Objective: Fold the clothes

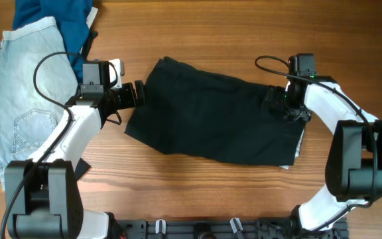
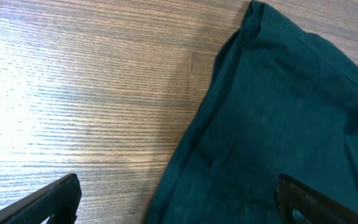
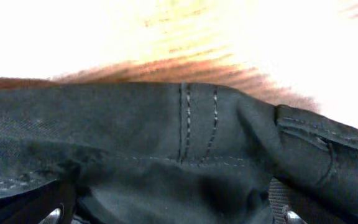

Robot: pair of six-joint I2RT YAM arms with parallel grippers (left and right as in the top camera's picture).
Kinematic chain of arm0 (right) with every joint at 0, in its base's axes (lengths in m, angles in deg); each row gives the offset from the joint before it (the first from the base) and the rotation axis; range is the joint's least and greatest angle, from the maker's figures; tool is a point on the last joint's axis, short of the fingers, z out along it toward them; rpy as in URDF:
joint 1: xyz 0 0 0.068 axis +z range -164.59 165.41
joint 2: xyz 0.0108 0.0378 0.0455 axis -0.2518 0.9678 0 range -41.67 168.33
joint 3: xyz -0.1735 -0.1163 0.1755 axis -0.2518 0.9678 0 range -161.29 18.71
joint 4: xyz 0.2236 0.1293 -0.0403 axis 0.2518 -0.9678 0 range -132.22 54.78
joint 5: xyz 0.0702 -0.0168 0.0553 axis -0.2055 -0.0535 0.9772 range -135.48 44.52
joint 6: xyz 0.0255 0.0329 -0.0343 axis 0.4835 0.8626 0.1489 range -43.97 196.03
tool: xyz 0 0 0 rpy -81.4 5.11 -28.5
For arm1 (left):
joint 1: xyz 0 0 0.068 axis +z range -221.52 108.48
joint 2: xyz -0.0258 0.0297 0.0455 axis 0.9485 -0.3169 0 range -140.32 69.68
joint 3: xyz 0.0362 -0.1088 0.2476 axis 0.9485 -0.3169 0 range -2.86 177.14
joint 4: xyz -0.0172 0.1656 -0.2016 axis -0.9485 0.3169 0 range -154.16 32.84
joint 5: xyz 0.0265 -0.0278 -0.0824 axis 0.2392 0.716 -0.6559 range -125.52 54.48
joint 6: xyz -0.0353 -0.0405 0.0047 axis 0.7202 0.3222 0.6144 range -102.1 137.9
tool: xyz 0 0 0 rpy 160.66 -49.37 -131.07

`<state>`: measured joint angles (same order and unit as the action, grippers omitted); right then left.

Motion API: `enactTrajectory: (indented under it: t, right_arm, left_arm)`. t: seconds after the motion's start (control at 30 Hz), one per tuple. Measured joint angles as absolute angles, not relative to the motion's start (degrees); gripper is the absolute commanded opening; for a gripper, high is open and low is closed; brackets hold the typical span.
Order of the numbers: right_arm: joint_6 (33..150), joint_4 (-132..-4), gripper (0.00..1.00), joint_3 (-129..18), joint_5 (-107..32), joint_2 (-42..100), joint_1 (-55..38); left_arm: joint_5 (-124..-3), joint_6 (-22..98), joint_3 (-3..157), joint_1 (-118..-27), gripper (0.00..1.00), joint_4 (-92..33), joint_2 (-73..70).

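Jaws first: my left gripper (image 1: pixel 138 94) stands wide with nothing between its fingers, at the left edge of the plain black soft-fabric shorts (image 1: pixel 217 123). In the left wrist view one finger hangs over bare wood and the other over cloth, so the fabric's edge runs between them. My right gripper (image 1: pixel 285 105) is spread just as wide and sits low over the opposite end, where a stitched band fills the right wrist view. Whether its pads touch the cloth I cannot tell.

The shorts lie spread nearly flat across the middle of the brown wooden table (image 1: pixel 197 33), slightly slanted. The waist end seems to be to my right. A pale strip (image 1: pixel 301 141) shows at that edge, possibly the drawstring. Farther out on my left, a pair of pale denim shorts (image 1: pixel 25 99) lies over a dark blue garment (image 1: pixel 52 16).

I judge the black shorts light and limp: they will sag and drape from any single pinch, and loose layers may slide apart. The firmer holds look like the stitched waistband on my right and the hem corner on my left. I would catch both layers at each.
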<state>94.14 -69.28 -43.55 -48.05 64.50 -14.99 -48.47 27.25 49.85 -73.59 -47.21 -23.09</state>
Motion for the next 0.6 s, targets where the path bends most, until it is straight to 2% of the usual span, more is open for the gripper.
enactTrajectory:
  t: [0.2, 0.37, 0.6]
  right_arm:
    - [93.02, -59.05, 1.0, -43.81, -50.87, 66.54, -15.3]
    - [87.62, -48.74, 1.0, -44.14, -47.83, 68.64, -16.15]
    - [80.13, -48.13, 1.0, -48.03, -41.58, 70.65, -16.26]
  left_arm:
    - [-48.51, 27.27, 49.85, -73.59, 1.0, -47.19, -23.09]
    - [-49.67, 27.27, 49.85, -73.59, 1.0, -47.12, -23.09]
    - [-53.01, 27.27, 49.85, -73.59, 1.0, -46.27, -23.09]
